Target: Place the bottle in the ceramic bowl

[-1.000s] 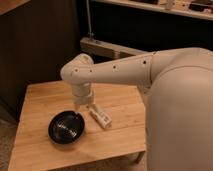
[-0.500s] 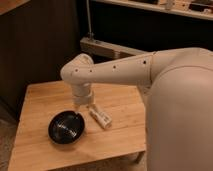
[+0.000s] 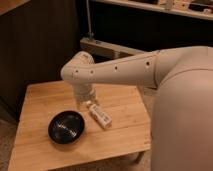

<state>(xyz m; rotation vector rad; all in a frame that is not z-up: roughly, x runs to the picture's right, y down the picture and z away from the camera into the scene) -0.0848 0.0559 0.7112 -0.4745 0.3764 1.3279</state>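
A small slim white bottle (image 3: pixel 99 114) lies on its side on the wooden table (image 3: pixel 40 97), just right of the glossy black ceramic bowl (image 3: pixel 66 127). The bowl sits near the table's front left and holds nothing. My gripper (image 3: pixel 84 103) hangs from the white arm (image 3: pixel 115 70) right above the bottle's far end, at the bowl's back right edge. The arm's wrist hides most of the gripper.
The table's front edge (image 3: pixel 80 160) is close to the bowl. Dark cabinets and a grey rail (image 3: pixel 107 47) stand behind the table. My large white body (image 3: pixel 182 115) fills the right side.
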